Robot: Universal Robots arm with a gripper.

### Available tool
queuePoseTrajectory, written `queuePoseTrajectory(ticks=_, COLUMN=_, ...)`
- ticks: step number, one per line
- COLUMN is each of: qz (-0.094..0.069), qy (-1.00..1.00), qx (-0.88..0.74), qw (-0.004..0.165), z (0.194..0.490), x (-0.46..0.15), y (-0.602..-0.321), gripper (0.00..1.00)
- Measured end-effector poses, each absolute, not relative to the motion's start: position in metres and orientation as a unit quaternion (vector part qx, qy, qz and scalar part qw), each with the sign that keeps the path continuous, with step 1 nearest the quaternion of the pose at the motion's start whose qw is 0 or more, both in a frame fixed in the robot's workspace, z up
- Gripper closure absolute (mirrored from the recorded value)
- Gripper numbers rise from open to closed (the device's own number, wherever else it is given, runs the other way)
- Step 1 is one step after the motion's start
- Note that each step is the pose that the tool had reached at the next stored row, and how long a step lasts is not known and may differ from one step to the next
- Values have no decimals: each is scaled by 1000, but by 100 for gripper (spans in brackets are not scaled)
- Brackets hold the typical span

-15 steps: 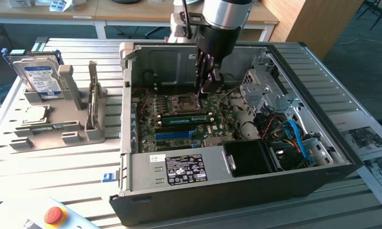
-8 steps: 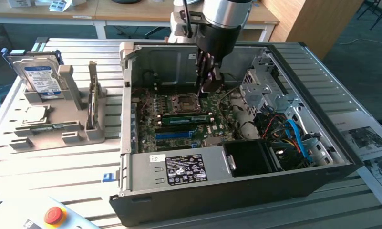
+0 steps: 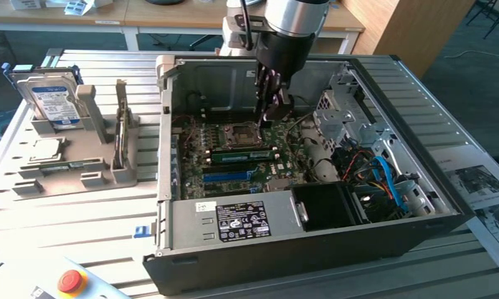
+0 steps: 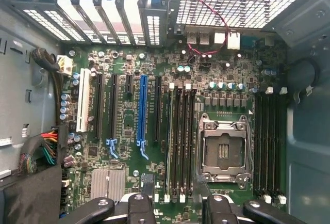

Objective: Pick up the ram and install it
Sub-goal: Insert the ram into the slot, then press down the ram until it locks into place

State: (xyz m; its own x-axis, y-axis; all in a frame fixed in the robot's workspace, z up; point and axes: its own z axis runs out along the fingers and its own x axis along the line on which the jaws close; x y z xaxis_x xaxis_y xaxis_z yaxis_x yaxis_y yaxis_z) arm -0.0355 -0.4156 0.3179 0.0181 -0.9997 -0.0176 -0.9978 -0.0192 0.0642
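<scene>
The ram (image 3: 242,154), a long green stick with dark chips, stands on edge in a slot of the motherboard (image 3: 201,146), just in front of the CPU socket (image 3: 237,132). My gripper (image 3: 274,116) hangs inside the open computer case, above the board and just behind the ram, not touching it. In the wrist view my gripper (image 4: 178,211) is open. Its black fingers (image 4: 136,208) stand wide apart with nothing between them but bare board. Below lie the black memory slots (image 4: 181,141) and the CPU socket (image 4: 224,152).
The case walls (image 3: 167,124) and drive cage (image 3: 349,118) close in around the board. The power supply (image 3: 232,221) and blue cables (image 3: 390,180) fill the front. To the exterior view's left a grey fixture (image 3: 108,171) holds a hard drive (image 3: 54,103) and an upright card (image 3: 122,121). A red button (image 3: 70,281) sits in front.
</scene>
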Motion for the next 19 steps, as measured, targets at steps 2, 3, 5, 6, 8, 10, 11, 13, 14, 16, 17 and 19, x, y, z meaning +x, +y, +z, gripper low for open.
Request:
queuePoseTrajectory(ticks=2, qz=-26, qy=-700, qx=713, qw=14, z=318, x=-36, y=-416, gripper=57)
queuePoseTrajectory(ticks=3, qz=-23, qy=-700, qx=714, qw=11, z=318, x=-36, y=-416, gripper=57)
queuePoseTrajectory(ticks=5, qz=-17, qy=-700, qx=714, qw=4, z=318, x=-37, y=-416, gripper=57)
queuePoseTrajectory(ticks=6, qz=-16, qy=-700, qx=714, qw=3, z=318, x=-37, y=-416, gripper=57)
queuePoseTrajectory(ticks=8, qz=-16, qy=-700, qx=714, qw=3, z=318, x=-37, y=-416, gripper=57)
queuePoseTrajectory(ticks=10, qz=-16, qy=-700, qx=714, qw=3, z=318, x=-37, y=-416, gripper=57)
queuePoseTrajectory(ticks=11, qz=-16, qy=-700, qx=714, qw=3, z=318, x=-37, y=-416, gripper=57)
queuePoseTrajectory(ticks=13, qz=-16, qy=-700, qx=714, qw=4, z=320, x=-37, y=-416, gripper=57)
queuePoseTrajectory(ticks=14, qz=-16, qy=-700, qx=714, qw=3, z=321, x=-37, y=-416, gripper=57)
queuePoseTrajectory(ticks=16, qz=-16, qy=-700, qx=714, qw=3, z=322, x=-37, y=-416, gripper=57)
queuePoseTrajectory(ticks=17, qz=-16, qy=-700, qx=714, qw=3, z=322, x=-37, y=-416, gripper=57)
queuePoseTrajectory(ticks=19, qz=-16, qy=-700, qx=714, qw=3, z=323, x=-37, y=-416, gripper=57)
